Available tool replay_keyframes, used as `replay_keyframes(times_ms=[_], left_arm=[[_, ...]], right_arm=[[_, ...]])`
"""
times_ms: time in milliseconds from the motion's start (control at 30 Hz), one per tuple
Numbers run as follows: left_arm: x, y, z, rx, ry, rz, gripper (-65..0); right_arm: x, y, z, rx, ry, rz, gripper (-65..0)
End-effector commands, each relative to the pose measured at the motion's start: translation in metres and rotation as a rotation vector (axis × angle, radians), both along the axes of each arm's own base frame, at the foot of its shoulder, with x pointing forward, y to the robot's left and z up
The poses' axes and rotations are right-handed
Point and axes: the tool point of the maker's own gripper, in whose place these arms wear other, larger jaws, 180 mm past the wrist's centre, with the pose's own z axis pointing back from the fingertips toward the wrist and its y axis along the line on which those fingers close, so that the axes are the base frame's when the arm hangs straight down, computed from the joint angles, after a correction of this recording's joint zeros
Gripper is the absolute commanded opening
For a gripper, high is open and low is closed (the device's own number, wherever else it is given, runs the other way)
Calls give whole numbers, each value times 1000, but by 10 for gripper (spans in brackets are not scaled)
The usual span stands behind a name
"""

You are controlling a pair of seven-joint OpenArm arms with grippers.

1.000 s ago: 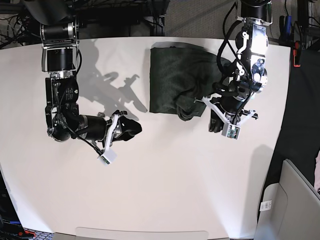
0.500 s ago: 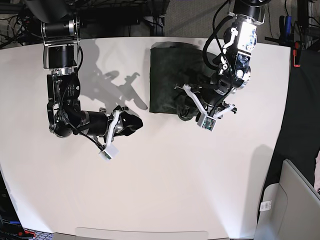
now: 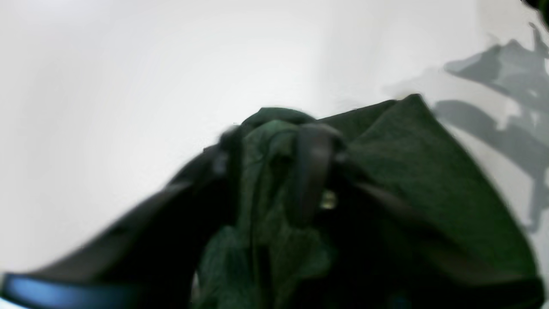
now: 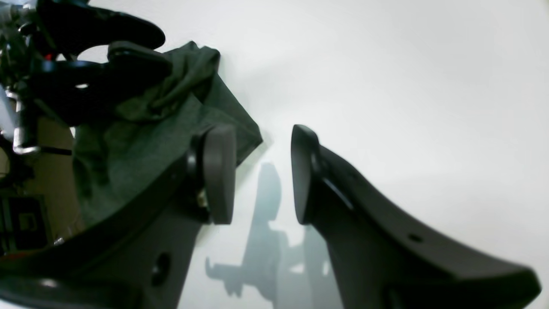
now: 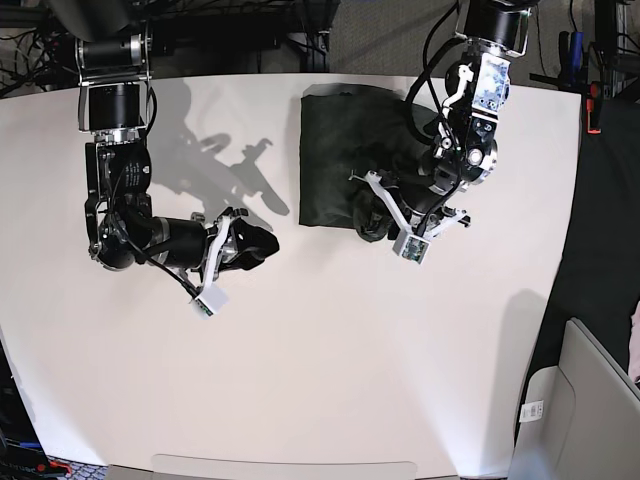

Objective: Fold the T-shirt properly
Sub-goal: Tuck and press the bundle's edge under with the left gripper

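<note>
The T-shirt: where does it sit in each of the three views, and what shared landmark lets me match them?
Base view: T-shirt at top centre of the white table, folded, its bunched lower right corner under the left gripper.
Left wrist view: T-shirt fills the lower centre and right, blurred, bunched around the fingers.
Right wrist view: T-shirt at left, behind the right gripper.
Shared landmark: the bunched fabric at the left gripper.

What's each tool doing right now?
Left tool: in the bunched T-shirt fabric; grip cannot be told.
Right tool: open, holding nothing.
</note>
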Motion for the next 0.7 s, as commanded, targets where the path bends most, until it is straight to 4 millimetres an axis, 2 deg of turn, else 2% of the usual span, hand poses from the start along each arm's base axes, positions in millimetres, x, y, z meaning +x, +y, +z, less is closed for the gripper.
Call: replay_keyframes(times_ms=[0, 67, 133, 233, 367, 500, 667], left_arm=[[9, -1, 10, -14, -39, 1, -532], [13, -3, 10, -19, -38, 3, -609], [13, -3, 8, -24, -31, 9, -646], [15, -4, 16, -25, -56, 7, -639], [24, 16, 44, -36, -131, 74, -639], [29, 40, 48, -30, -145, 137, -639], [26, 56, 45, -31, -138, 199, -639]], right_arm=[[11, -3, 21, 44, -57, -14, -453], [12, -8, 22, 54, -57, -31, -453], [13, -13, 22, 57, -57, -47, -453], [13, -18, 21, 63, -54, -67, -453], [10, -28, 17, 46, -44, -78, -453], [9, -29, 18, 54, -43, -78, -453], [9, -27, 20, 69, -44, -76, -453]])
